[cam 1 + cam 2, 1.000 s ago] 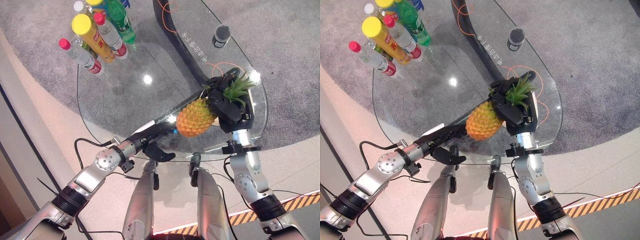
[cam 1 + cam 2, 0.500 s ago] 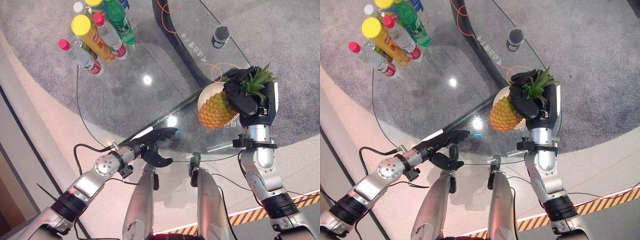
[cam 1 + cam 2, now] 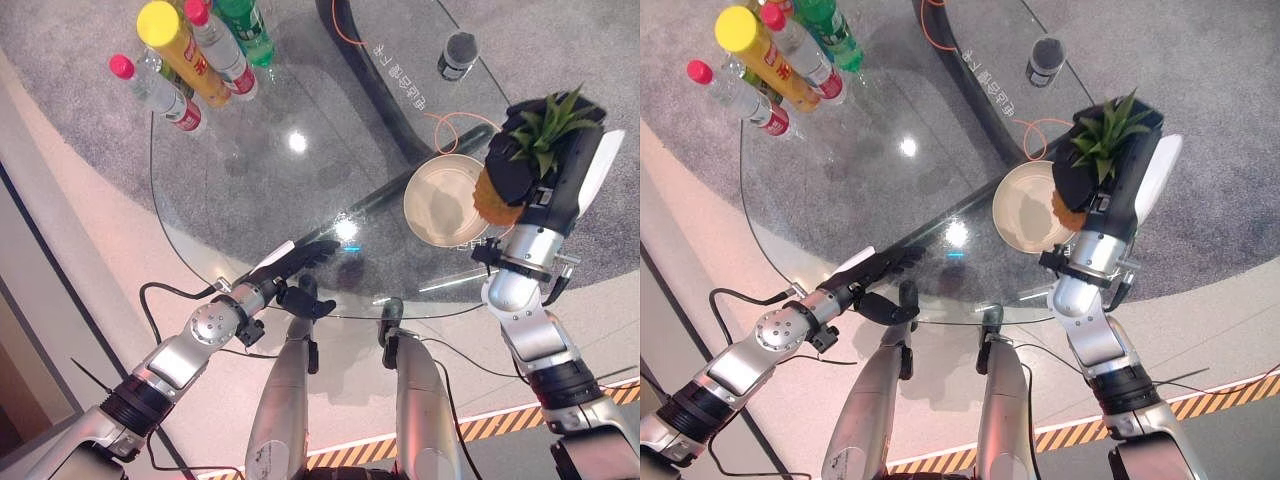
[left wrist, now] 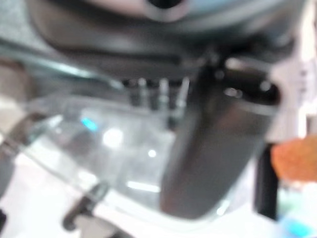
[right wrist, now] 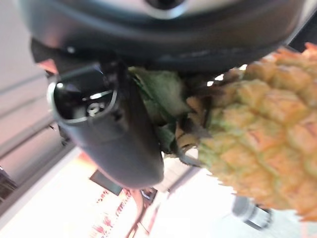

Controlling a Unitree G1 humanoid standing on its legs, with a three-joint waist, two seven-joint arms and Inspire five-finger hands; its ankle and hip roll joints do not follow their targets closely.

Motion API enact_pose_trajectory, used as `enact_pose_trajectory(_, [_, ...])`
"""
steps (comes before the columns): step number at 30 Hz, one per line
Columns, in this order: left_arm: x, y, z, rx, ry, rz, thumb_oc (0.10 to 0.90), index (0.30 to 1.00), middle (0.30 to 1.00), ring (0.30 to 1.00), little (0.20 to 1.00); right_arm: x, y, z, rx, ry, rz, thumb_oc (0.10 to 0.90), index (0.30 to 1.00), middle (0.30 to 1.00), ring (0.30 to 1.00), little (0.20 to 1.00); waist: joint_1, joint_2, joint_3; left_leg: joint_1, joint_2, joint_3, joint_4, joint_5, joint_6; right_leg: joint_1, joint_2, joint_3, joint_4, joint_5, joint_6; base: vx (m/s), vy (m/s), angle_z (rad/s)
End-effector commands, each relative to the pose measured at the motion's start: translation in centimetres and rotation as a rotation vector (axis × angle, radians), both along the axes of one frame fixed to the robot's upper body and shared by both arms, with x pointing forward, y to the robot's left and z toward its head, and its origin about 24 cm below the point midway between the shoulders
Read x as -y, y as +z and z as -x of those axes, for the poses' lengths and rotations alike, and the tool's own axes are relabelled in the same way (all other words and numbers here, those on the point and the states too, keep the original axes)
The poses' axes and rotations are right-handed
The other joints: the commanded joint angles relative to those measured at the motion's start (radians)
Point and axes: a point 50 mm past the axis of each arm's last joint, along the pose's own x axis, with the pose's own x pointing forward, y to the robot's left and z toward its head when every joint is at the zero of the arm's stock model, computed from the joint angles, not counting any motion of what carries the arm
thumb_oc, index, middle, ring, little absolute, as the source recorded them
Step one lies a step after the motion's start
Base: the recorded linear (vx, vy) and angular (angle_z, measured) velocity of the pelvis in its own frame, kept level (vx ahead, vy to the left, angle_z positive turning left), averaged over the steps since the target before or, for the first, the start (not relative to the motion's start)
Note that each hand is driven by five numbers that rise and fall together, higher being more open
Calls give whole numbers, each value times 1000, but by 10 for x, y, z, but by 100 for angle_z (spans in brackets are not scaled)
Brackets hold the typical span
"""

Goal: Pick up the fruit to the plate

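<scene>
Where it hung over the plate (image 3: 440, 200), the pineapple (image 3: 497, 196) now overlaps only its right rim.

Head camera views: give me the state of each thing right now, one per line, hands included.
pineapple: held in the air by its crown end, above the plate's right rim
plate: empty, on the glass table
right hand: shut on the pineapple
left hand: open, fingers above the table's near edge
bottles: upright, clustered at the far left
glass table: bearing plate and bottles
</scene>
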Motion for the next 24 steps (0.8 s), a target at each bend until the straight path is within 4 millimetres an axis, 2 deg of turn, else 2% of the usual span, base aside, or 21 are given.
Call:
enact_pose_trajectory(1, [17,22,3,91,-82,70,800,900,900,900,900,-7,57,18,354,53,34,100,300,300,300,200,-14,-6,-23,-30,-66,13,215,-158,49,58,11,-76,-254,243,51,0,0,0])
enact_pose_trajectory(11, [16,27,-2,105,-82,65,800,900,900,900,900,-7,58,18,441,46,-6,100,300,300,300,200,-7,15,-23,-78,-79,8,220,-157,52,4,7,-80,-242,249,53,-8,4,3])
enact_pose_trajectory(24, [25,29,-7,109,-82,79,800,900,900,900,900,-6,45,6,432,41,-48,100,300,300,300,200,-2,44,-23,-152,-85,4,254,-170,52,-84,1,-78,-187,239,51,-6,9,3])
